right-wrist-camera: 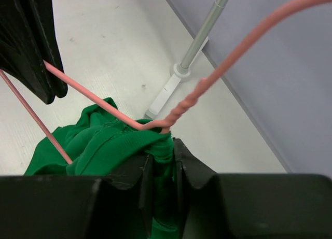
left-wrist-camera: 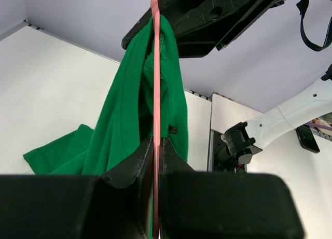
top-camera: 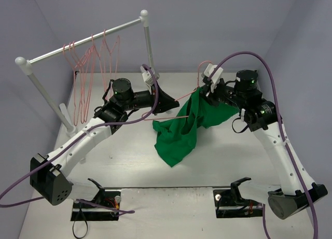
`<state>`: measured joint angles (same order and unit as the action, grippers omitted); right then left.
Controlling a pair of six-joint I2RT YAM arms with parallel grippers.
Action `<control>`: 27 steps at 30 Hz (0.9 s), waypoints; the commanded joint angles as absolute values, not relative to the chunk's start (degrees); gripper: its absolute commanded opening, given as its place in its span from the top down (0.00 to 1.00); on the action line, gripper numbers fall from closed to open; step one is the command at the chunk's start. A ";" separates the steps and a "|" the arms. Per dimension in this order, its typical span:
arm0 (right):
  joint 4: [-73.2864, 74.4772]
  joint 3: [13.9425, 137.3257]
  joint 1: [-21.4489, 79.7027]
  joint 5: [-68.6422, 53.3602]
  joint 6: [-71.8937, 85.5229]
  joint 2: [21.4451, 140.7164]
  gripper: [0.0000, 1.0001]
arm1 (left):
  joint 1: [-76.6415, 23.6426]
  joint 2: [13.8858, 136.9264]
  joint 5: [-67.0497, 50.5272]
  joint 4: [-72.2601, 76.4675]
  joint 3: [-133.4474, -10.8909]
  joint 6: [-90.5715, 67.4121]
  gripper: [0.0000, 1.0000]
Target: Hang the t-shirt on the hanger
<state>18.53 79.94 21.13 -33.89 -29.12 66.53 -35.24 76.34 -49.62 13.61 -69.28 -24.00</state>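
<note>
The pink wire hanger [top-camera: 182, 98] is held in the air between my two arms, its hook [top-camera: 203, 66] pointing to the back. My left gripper [top-camera: 169, 100] is shut on one wire arm of the hanger [left-wrist-camera: 154, 68], which runs straight up between its closed fingertips [left-wrist-camera: 155, 141]. The green t-shirt [top-camera: 179, 132] hangs from the hanger's neck and trails onto the table. Bunched collar fabric [right-wrist-camera: 119, 140] sits just under the hanger's twisted neck [right-wrist-camera: 191, 101], and my right gripper [right-wrist-camera: 162, 150] is shut on it. In the top view that gripper [top-camera: 205, 92] stands at the shirt's upper end.
A white rack bar [top-camera: 83, 44] with round knobs crosses the back left and carries several spare pink hangers [top-camera: 91, 68]. Its right post [right-wrist-camera: 205, 29] stands close behind the held hanger. Both arm bases [top-camera: 96, 205] [top-camera: 238, 197] are bolted at the near edge.
</note>
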 commanded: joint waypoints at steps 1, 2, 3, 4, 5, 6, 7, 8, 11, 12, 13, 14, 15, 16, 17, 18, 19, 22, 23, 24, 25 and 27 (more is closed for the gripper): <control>11.78 81.62 22.41 -37.86 -26.92 66.71 0.91 | -36.21 75.31 -49.87 16.56 -74.11 -21.83 1.00; 11.78 81.11 22.42 -37.37 -27.26 66.59 1.00 | -36.13 75.12 -48.90 15.48 -74.46 -20.98 1.00; 11.78 80.86 22.50 -36.21 -27.51 66.18 1.00 | -36.21 74.62 -47.95 12.92 -74.73 -20.37 1.00; 11.86 80.60 22.41 -35.61 -27.85 66.10 1.00 | -36.21 74.36 -45.77 11.47 -75.73 -18.94 1.00; 11.87 80.34 22.41 -34.93 -28.03 65.84 1.00 | -36.21 74.10 -43.69 9.33 -76.52 -18.06 1.00; 11.87 80.33 22.50 -34.14 -28.04 65.58 1.00 | -36.21 73.76 -41.16 6.96 -77.39 -17.18 1.00; 11.87 80.01 22.42 -33.45 -28.61 65.16 1.00 | -36.21 73.25 -38.52 1.39 -78.49 -16.00 0.99; 11.87 79.79 22.41 -32.29 -28.98 65.00 1.00 | -36.41 73.02 -34.66 -4.38 -80.99 -14.08 0.92; 11.87 79.36 22.41 -29.39 -29.89 64.45 1.00 | -36.65 72.15 -24.48 -11.37 -85.89 -12.51 0.69; 11.82 79.23 22.41 -28.02 -30.21 64.27 1.00 | -36.65 71.55 -20.90 -12.22 -86.69 -12.83 0.58; 11.78 79.19 22.45 -26.97 -30.61 64.12 1.00 | -36.69 70.70 -18.36 -12.61 -87.00 -13.30 0.51; 11.78 79.19 22.46 -26.26 -31.06 63.95 1.00 | -36.74 69.77 -16.40 -12.62 -87.14 -13.94 0.47; 11.78 79.19 22.45 -25.21 -31.40 63.81 1.00 | -36.82 68.96 -13.74 -12.57 -87.27 -15.09 0.43; 11.78 79.27 22.46 -24.35 -31.72 63.81 1.00 | -36.91 68.38 -11.88 -12.73 -87.48 -16.30 0.41; 11.78 79.40 22.45 -23.67 -32.09 63.81 1.00 | -37.31 68.06 -10.32 -13.16 -87.90 -17.46 0.41; 11.78 79.49 22.50 -22.50 -32.59 63.85 1.00 | -38.07 67.56 -7.74 -13.60 -88.32 -18.59 0.40; 11.78 79.58 22.46 -21.27 -32.90 63.90 1.00 | -39.28 67.26 -5.88 -14.03 -88.50 -19.46 0.40; 11.74 80.23 22.41 -18.72 -33.69 64.20 1.00 | -42.94 67.05 1.18 -15.68 -88.22 -24.72 0.40; 11.69 80.49 22.41 -18.18 -33.90 64.34 1.00 | -44.37 67.40 3.69 -16.42 -87.66 -27.42 0.40; 11.69 80.79 22.41 -17.78 -34.03 64.53 1.00 | -46.02 68.05 5.79 -16.96 -86.71 -30.48 0.40; 11.69 80.88 22.41 -17.54 -34.10 64.64 1.00 | -47.13 68.72 6.80 -16.76 -85.79 -32.01 0.40; 11.69 80.91 22.41 -16.85 -34.21 65.09 1.00 | -51.29 70.01 12.61 -17.09 -83.10 -36.99 0.40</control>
